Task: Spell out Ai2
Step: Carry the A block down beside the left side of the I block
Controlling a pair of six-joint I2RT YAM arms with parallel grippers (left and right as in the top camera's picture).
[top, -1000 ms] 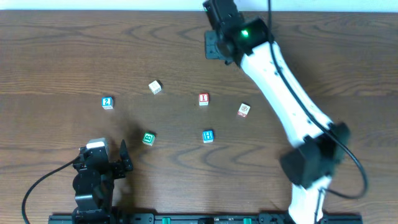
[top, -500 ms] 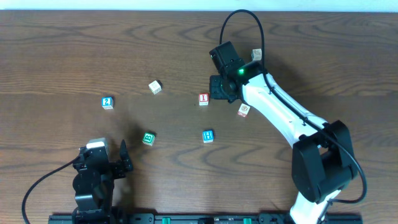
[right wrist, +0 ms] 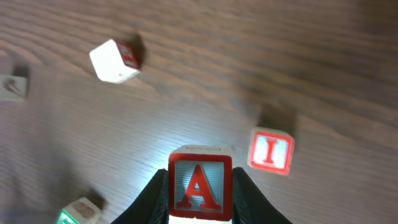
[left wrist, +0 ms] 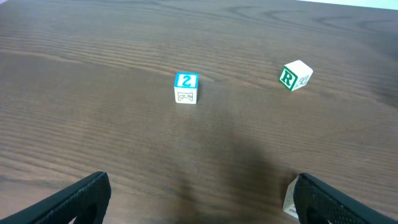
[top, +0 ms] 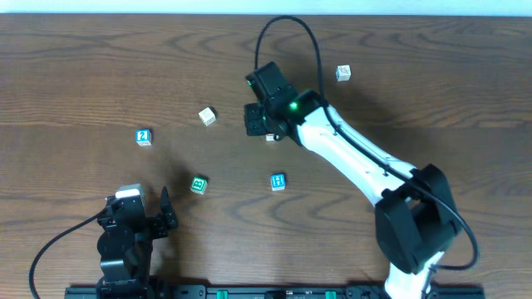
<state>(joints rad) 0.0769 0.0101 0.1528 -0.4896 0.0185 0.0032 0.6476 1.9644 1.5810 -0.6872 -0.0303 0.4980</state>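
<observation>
Over woodgrain table, right gripper pinches A cube.

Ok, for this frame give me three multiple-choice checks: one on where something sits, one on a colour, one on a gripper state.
1. In the right wrist view, where does the I block lie relative to the A block?
A) to its left
B) to its right
C) stacked on top of it

2. What colour is the border on the top face of the 2 block?
A) red
B) blue
C) green

3. What is the state of the right gripper?
A) open and empty
B) shut on the I block
C) shut on the A block

Answers:
1 B: the I block sits apart, to the right of the A block.
2 B: the left wrist view shows a blue frame around the numeral.
3 C: both fingers press against the sides of the A block.
</observation>
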